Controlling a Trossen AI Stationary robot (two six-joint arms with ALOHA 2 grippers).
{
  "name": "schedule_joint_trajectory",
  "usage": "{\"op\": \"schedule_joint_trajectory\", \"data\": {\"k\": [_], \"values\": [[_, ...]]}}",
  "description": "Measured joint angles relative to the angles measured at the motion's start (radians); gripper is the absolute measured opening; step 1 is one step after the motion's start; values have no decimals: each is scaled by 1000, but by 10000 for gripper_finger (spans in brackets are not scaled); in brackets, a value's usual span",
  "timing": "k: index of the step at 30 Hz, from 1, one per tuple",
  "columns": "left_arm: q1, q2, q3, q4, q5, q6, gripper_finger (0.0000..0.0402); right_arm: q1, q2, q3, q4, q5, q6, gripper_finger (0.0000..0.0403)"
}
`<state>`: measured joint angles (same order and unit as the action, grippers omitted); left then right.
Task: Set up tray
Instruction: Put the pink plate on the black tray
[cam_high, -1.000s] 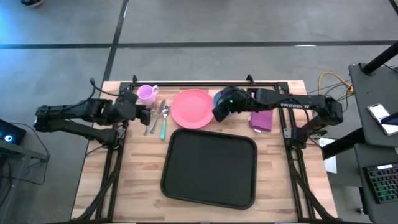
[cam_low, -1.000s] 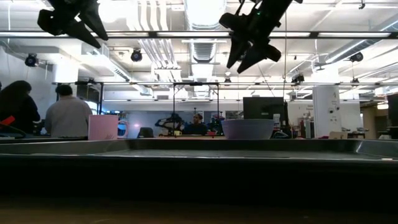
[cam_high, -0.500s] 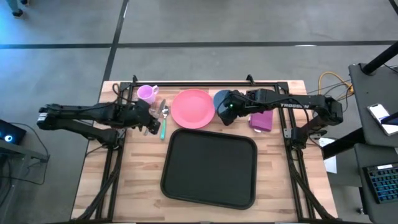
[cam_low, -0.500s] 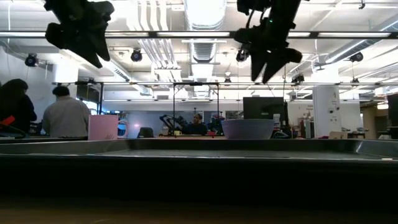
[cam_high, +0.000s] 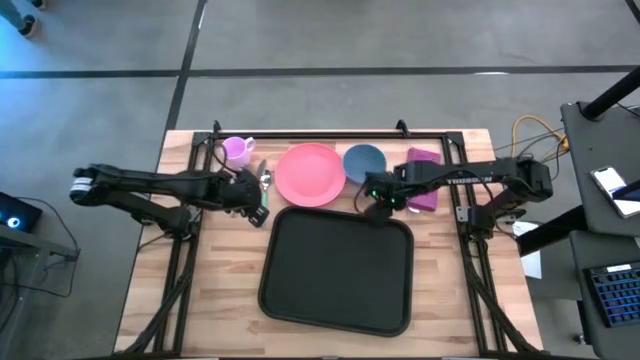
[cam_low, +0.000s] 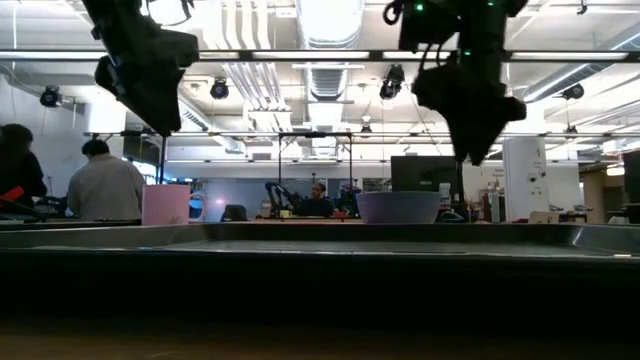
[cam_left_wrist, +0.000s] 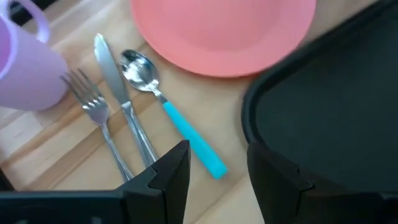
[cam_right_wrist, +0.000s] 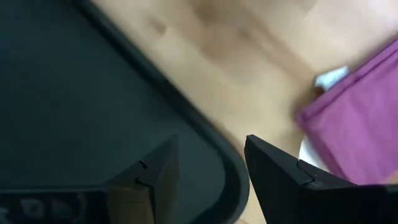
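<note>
The black tray (cam_high: 335, 270) lies on the table's near middle. Behind it stand a pink plate (cam_high: 310, 173), a blue bowl (cam_high: 363, 162) and a purple cup (cam_high: 237, 151). A fork (cam_left_wrist: 93, 112), a knife (cam_left_wrist: 118, 99) and a teal-handled spoon (cam_left_wrist: 186, 134) lie left of the plate. A purple napkin (cam_high: 424, 180) lies right of the bowl. My left gripper (cam_left_wrist: 214, 180) is open above the cutlery's near ends, beside the tray's far-left corner. My right gripper (cam_right_wrist: 208, 174) is open above the tray's far-right corner rim (cam_right_wrist: 211, 149).
Both arms reach in low over the table's far half from its two sides. The tray's raised rim (cam_low: 320, 270) fills the front of the low view. Bare wood (cam_high: 215, 290) shows left and right of the tray. People sit in the room beyond the table.
My left gripper has moved from beside the cup toward the table's right and near edges, coming lower over the cutlery's near ends. My right gripper has moved from above the plate and bowl toward the right and near edges, down to the tray's far-right corner.
</note>
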<state>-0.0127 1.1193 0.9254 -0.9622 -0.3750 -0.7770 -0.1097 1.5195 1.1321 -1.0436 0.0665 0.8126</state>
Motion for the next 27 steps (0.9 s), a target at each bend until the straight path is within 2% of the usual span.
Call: {"op": "schedule_joint_trajectory", "data": {"k": [7,13,27], "values": [[0,66,-20,45,36,83,141,87,-2,-101,45,-14,-75,161],[0,102,-86,125,89,91,141,99,-2,-184,145,-14,-127,162],[0,103,-308,455,221,-12,141,98,61,-235,235,16,-370,183]]}}
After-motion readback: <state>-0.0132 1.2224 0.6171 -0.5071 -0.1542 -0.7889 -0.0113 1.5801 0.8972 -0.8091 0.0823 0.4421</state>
